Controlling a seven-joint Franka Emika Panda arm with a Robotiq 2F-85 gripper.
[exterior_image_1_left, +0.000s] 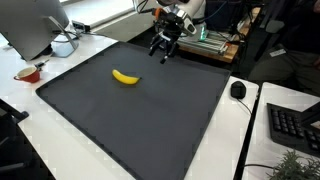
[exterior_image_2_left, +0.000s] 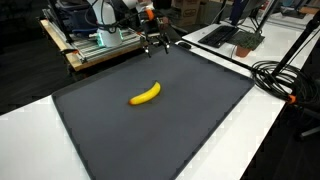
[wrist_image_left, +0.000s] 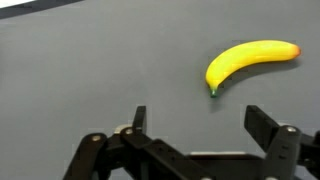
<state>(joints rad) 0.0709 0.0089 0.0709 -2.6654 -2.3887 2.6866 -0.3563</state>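
A yellow banana (exterior_image_1_left: 125, 77) lies on the dark grey mat (exterior_image_1_left: 150, 120); it shows in both exterior views (exterior_image_2_left: 146, 94) and in the wrist view (wrist_image_left: 248, 62) at the upper right. My gripper (exterior_image_1_left: 163, 51) hovers over the far edge of the mat, well away from the banana. It also shows in an exterior view (exterior_image_2_left: 155, 43). In the wrist view the gripper (wrist_image_left: 200, 122) is open and empty, with bare mat between its fingers. The banana lies beyond the fingertips, apart from them.
A red mug (exterior_image_1_left: 29, 73) and a white object (exterior_image_1_left: 62, 45) sit on the white table beside a monitor. A black mouse (exterior_image_1_left: 238, 90) and keyboard (exterior_image_1_left: 295, 125) lie on a white desk. Black cables (exterior_image_2_left: 285, 75) lie beside the mat.
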